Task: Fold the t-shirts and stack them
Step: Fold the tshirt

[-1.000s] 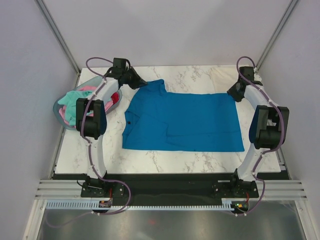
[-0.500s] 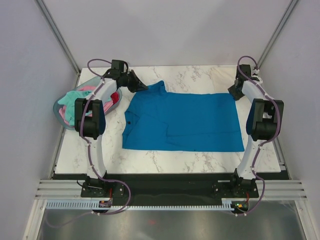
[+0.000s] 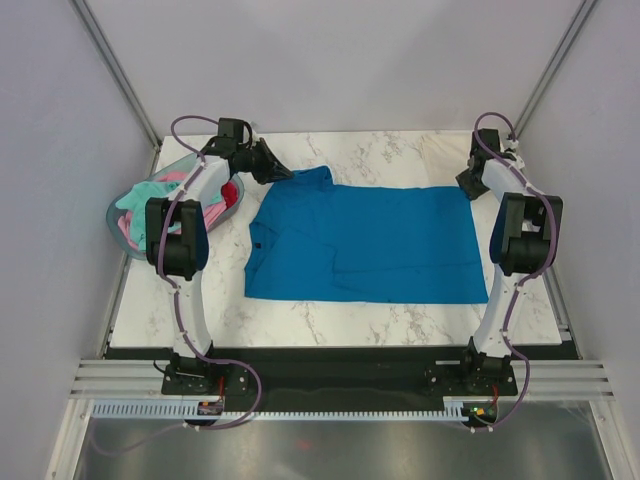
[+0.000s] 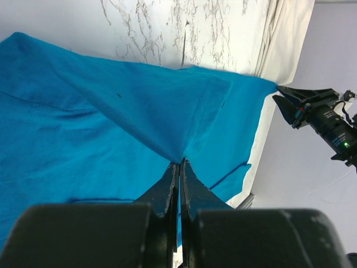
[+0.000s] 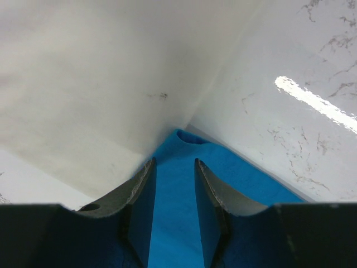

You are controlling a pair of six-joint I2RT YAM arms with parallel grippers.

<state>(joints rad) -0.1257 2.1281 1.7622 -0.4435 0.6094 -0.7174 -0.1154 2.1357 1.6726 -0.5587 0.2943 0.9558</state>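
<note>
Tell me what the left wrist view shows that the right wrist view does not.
Only the left wrist view: the left gripper shut, pinching a raised fold of the blue t-shirt, and the right gripper seen from outside at the shirt's far edge. Only the right wrist view: that gripper's jaws standing apart over a shirt corner, and glare on the marble table. Both: blue cloth lying on marble.

The bright blue t-shirt [image 3: 365, 245] is lying on the white, grey-veined marble table [image 3: 390, 150]; left of the t-shirt, a pale blue-grey basket [image 3: 113, 217] is showing mint, pink (and red) shirts [image 3: 150, 196].
</note>
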